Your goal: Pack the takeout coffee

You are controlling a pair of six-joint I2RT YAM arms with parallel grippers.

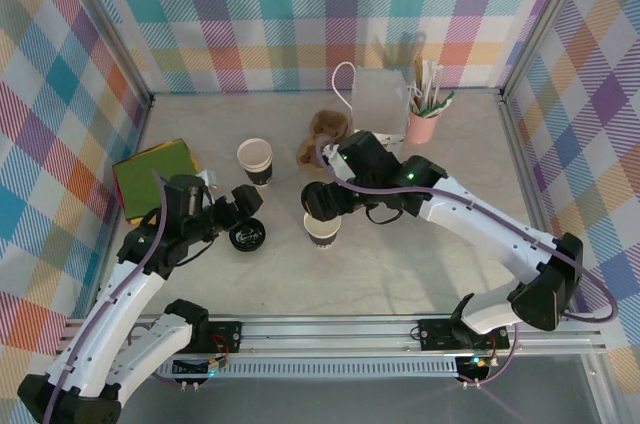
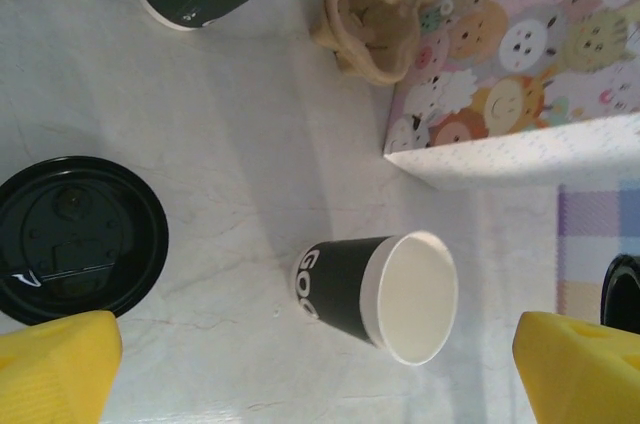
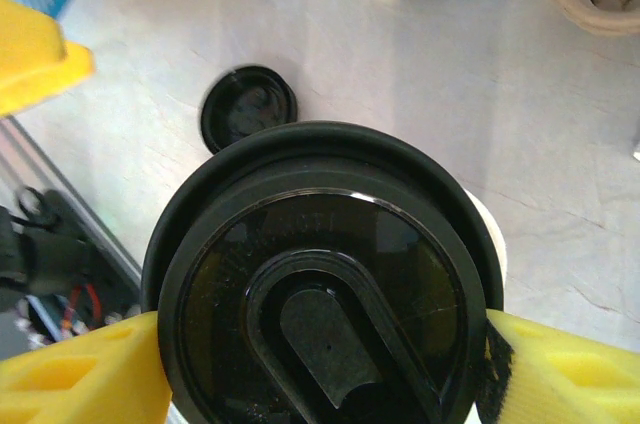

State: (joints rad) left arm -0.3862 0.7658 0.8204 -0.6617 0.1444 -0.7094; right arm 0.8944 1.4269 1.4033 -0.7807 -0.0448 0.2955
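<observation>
Takeout coffee [image 1: 322,233] | right tool [image 3: 320,369] clamped on its lid [image 3: 320,274], seating likely unfinished | left tool [image 2: 318,374] apart, empty | bag [image 1: 378,96] packing remains

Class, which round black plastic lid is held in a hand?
The round black plastic lid between the right hand's yellow fingers; the other lid lies loose on the table.

Pale table [image 1: 400,274] under lidless cup [image 1: 255,160] (loose lid [image 1: 247,235] nearby)
</observation>
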